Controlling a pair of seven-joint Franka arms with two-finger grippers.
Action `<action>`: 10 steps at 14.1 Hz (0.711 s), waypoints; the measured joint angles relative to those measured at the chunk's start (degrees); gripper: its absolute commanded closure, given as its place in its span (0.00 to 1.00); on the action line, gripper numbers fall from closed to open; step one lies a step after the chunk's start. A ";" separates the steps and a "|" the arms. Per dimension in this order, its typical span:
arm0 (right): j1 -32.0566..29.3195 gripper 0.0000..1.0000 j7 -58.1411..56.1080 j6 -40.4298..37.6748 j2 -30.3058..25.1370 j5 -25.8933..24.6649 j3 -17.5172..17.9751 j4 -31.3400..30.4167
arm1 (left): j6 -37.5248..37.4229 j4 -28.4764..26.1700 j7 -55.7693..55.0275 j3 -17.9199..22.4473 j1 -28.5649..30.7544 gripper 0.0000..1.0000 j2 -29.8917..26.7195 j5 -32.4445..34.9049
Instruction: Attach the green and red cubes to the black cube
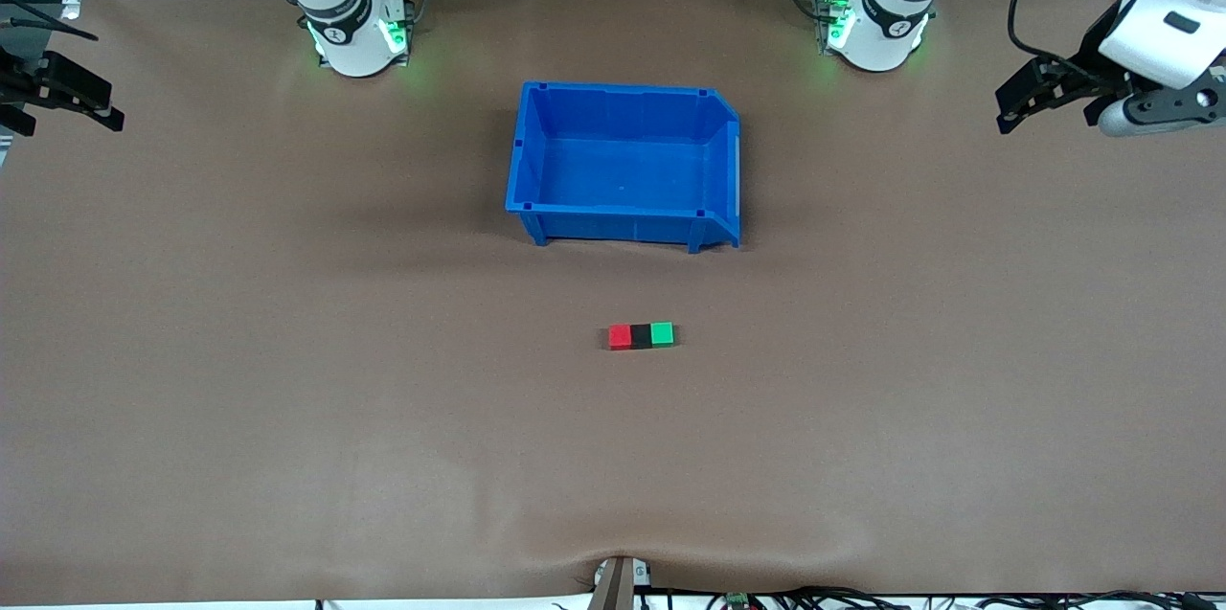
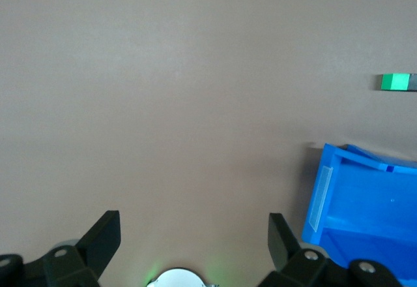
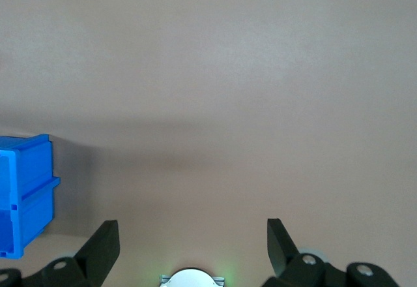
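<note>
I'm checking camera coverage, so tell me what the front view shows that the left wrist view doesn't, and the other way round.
Only the front view shows the red cube, the whole row it forms with the black cube between it and the green cube, the right gripper open at the right arm's end of the table, and both arm bases. Only the left wrist view shows the open left gripper close up over bare table. Both share the green cube, a sliver of black cube, and the blue bin.
</note>
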 measured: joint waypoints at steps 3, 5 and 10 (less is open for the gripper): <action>0.00 0.00 0.01 0.00 0.00 0.00 0.00 0.00 | -1.24 0.16 2.42 0.70 -0.10 0.00 -0.62 0.00; 0.00 0.00 0.01 0.00 0.00 0.00 0.00 0.00 | -1.28 0.16 4.38 0.99 -0.09 0.00 -0.60 -0.04; 0.00 0.00 0.01 0.00 0.03 0.00 0.00 0.00 | -1.29 0.23 6.10 1.77 -0.08 0.00 -0.37 -0.05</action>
